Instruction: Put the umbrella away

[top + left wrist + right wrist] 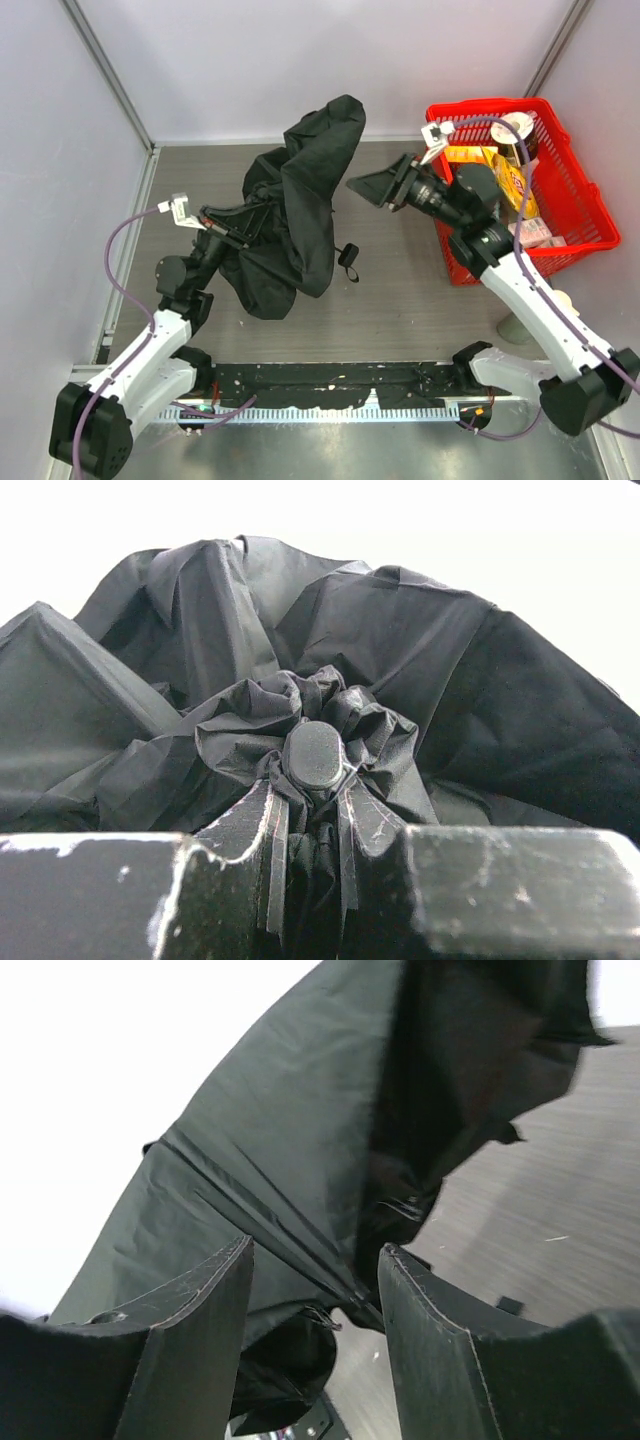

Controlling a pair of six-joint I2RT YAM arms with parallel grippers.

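The black umbrella (300,200) is held up half collapsed over the table, its canopy crumpled and partly raised. Its wrist strap loop (348,262) hangs in the air beside it. My left gripper (235,225) is at its left side. In the left wrist view that gripper (312,800) is shut on bunched fabric just below the umbrella's round top cap (315,755). My right gripper (390,190) is at a canopy flap on the right. It (315,1260) stands open, with the umbrella's canopy edge (300,1130) just beyond the tips of its fingers (200,1300).
A red basket (570,150) with boxes and packages stands at the back right, just behind the right arm. A black strip (330,385) runs along the near edge between the arm bases. Grey walls close in the left, back and right.
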